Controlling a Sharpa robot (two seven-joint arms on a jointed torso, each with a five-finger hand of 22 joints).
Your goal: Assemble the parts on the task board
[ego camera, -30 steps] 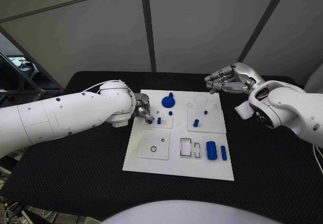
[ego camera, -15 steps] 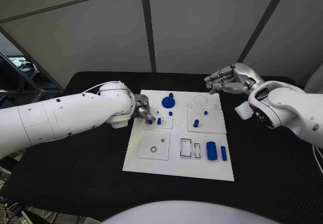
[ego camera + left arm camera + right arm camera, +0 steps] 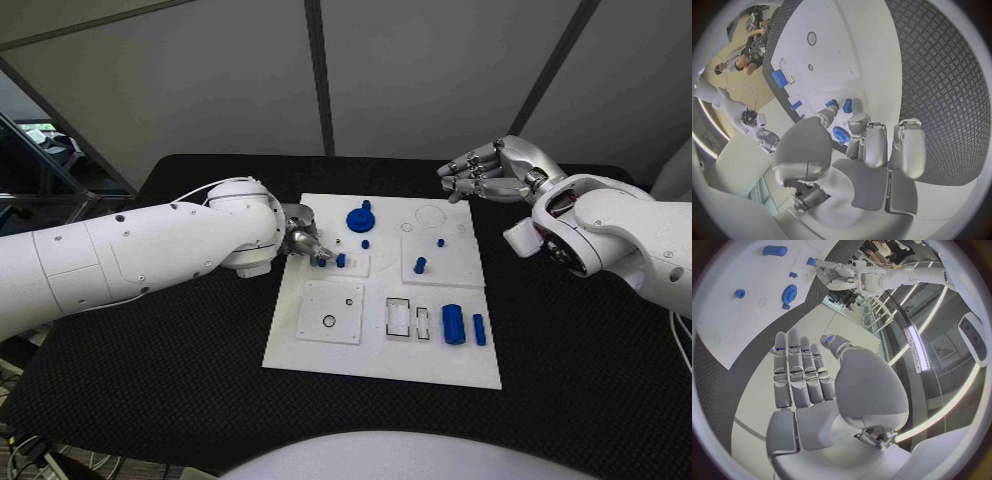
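The white task board (image 3: pixel 378 352) lies mid-table. My left hand (image 3: pixel 304 241) hovers at its left edge, thumb tip at a small blue peg (image 3: pixel 320 263) (image 3: pixel 831 104) right beside another peg (image 3: pixel 340 260) (image 3: pixel 847 105) standing in a small square plate. A blue gear (image 3: pixel 361 218) (image 3: pixel 841 135) sits just behind them. Further parts on the board are a peg (image 3: pixel 420 264), a thick cylinder (image 3: pixel 454 322) and a slim bar (image 3: pixel 479 327). My right hand (image 3: pixel 483 170) (image 3: pixel 801 385) is raised over the board's far right corner, fingers straight, holding nothing.
A square plate with a round hole (image 3: pixel 330 310) and a frame with rectangular slots (image 3: pixel 408 317) occupy the board's near half. A black textured mat (image 3: pixel 173 340) covers the table around the board. My bulky left forearm (image 3: pixel 159 250) crosses the left side.
My left hand has edged slightly toward the near side over the standing peg. The right hand has stayed where it was.
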